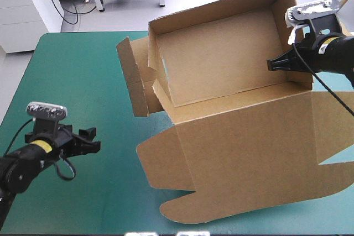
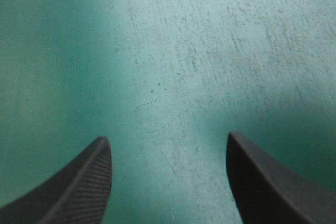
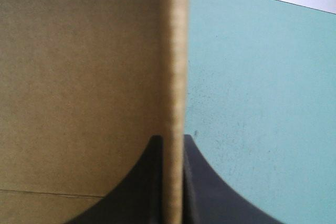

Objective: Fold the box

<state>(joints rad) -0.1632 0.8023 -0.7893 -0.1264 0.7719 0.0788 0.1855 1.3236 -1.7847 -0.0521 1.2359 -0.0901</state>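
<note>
The brown box (image 1: 221, 64) stands as an open tray on the far right of the teal-green table (image 1: 83, 81), its lid (image 1: 249, 153) lying flat toward the near edge. The left wall's flaps (image 1: 135, 78) hang loose and splay outward. My right gripper (image 1: 272, 64) is at the tray's right wall, shut on it; in the right wrist view the wall's edge (image 3: 173, 77) runs between the two black fingers (image 3: 144, 182). My left gripper (image 1: 95, 142) hovers well above bare cover at the near left, well apart from the box, its fingers (image 2: 84, 182) open with nothing between them.
The lid's curved tuck flap (image 1: 177, 208) reaches close to the near edge. A side flap (image 1: 337, 120) spreads toward the table's right edge. Beyond the far left corner stands a white cabinet (image 1: 27, 9).
</note>
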